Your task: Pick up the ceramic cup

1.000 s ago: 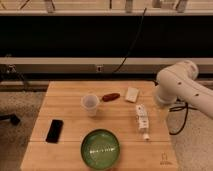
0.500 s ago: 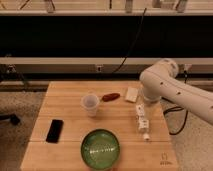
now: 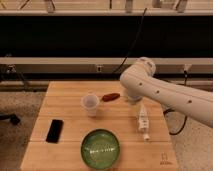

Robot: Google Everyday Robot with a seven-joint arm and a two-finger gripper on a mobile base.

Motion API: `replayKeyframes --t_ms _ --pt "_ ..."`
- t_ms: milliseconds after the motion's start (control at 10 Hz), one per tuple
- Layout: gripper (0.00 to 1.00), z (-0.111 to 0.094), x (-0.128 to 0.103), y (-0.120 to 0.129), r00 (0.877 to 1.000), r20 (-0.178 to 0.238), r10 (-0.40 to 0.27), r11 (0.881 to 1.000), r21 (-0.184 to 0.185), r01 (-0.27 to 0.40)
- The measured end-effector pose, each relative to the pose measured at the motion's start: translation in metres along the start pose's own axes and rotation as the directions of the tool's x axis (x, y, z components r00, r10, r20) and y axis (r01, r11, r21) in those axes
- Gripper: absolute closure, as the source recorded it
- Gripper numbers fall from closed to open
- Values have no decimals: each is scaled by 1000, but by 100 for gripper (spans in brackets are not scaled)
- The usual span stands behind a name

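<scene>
We make out the pincer [image 3: 131,99] only as a greyish bit hanging below the bend of the white arm [image 3: 160,91], over the back right part of the desk [image 3: 60,97]. Its fingers are spread and it holds nothing. The arm reaches in from the right edge and rises to a rounded joint above the desk's far side.

Just to the left of the pincer lies a small reddish-brown oblong thing [image 3: 111,97], flat on the wood; we cannot tell what it is. Below the pincer, towards us, a white tube [image 3: 143,120] lies on its side, pointing roughly front to back.

The cup [image 3: 90,104] stands upright left of the oblong thing, near the middle of the desk, rim up, well apart from the pincer and touching nothing else.

Further out, a green bowl [image 3: 100,148] sits at the front edge, nearer us than the cup. A black phone [image 3: 54,130] lies flat at the front left.
</scene>
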Motion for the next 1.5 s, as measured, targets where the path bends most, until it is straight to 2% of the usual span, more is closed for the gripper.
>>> replayKeyframes --t_ms 400,500,900,1300,1500 --pt "20 3 -41 -16 995 3 -104 994 30 104" --pt "20 3 -43 -18 992 4 -123 992 34 123" --pt "20 4 -73 -27 981 7 -193 981 34 192" --pt "20 8 -88 -32 969 11 -247 969 30 247" --pt "20 15 -110 -36 960 16 -281 959 25 281"
